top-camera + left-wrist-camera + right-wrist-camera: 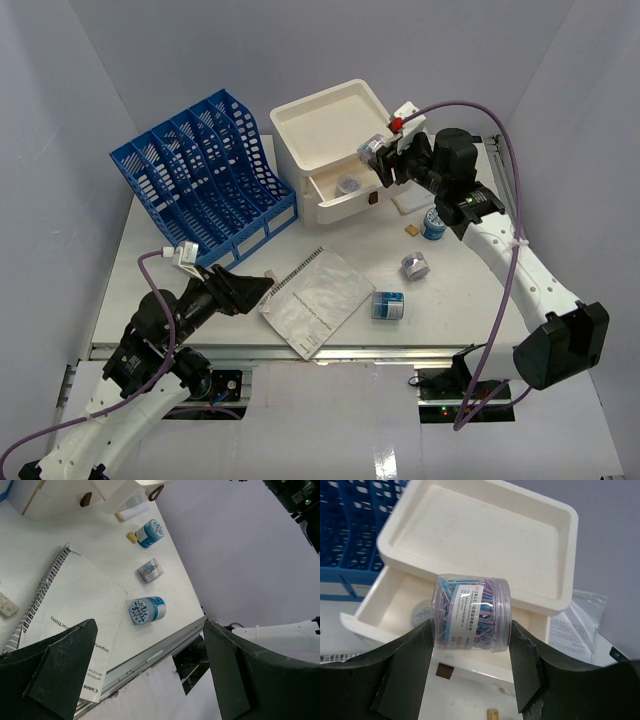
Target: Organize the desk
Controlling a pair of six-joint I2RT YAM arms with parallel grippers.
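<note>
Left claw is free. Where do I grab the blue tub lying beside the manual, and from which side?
The blue tub seems to lie on its side, lid toward the manual. Come from above with the left claw and pinch lid and base: flat ends, no rolling.

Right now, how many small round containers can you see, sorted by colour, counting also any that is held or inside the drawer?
Blue tubs, both on the desk: 2
Clear jars: 3 (one in the right pincer, one in the open drawer, one on the desk)
Total: 5
</note>
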